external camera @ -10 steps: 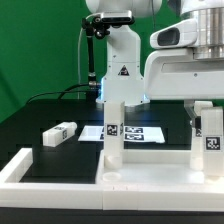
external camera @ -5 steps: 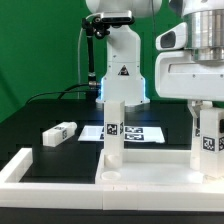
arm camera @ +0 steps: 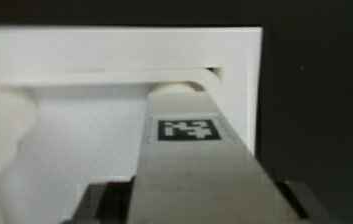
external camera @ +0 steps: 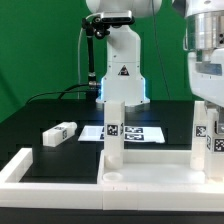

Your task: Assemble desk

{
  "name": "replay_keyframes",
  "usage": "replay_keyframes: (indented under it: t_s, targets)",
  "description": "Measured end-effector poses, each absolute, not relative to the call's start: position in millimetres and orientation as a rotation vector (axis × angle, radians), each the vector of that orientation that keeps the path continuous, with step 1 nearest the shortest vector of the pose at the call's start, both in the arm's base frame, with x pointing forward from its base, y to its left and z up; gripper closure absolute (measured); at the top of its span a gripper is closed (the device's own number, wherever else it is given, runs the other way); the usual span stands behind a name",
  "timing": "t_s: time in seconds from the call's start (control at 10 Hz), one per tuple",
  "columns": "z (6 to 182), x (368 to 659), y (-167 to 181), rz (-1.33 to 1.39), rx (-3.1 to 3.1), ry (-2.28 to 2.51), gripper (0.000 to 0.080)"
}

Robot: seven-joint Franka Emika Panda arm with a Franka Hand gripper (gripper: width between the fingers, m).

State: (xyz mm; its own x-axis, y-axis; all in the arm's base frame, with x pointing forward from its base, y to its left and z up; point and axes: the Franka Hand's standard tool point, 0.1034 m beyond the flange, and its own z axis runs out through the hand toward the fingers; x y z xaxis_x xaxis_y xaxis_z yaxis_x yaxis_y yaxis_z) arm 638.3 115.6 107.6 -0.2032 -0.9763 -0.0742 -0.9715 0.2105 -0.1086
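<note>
Black table [external camera: 40,115] — recessed tabletop [external camera: 150,168] carries one upright leg [external camera: 114,130]; gripper [arm camera: 194,205] clamps second leg [arm camera: 198,165].

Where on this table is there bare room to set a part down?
Bare black table between the loose leg and the border rail, and behind that leg. Crowded at the exterior view's right: gripper clamps the right leg, upright on the tabletop.

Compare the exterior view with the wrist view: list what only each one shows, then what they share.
Exterior only: the loose leg lying on the black table, the upright leg standing on the tabletop, the marker board. Wrist only: the tip of the gripped leg meeting the tabletop near a corner. Both: the gripped leg, tagged, in the pincer, and the white tabletop.
</note>
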Motion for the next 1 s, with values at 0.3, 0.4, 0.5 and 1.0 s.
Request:
replay_keyframes:
  t_s: [0.3,0.4,0.5,1.0]
  targets:
    - [107.6,637.8,118.7,-0.063,-1.902,2.335,0.0396]
    - [107.7,637.9,118.3,-0.068,-1.939,2.305,0.0259]
    - [107.9,637.3,115.4,-0.087,-2.204,2.071,0.0259]
    - [107.8,634.5,128.8,-0.107,-2.638,1.512,0.015]
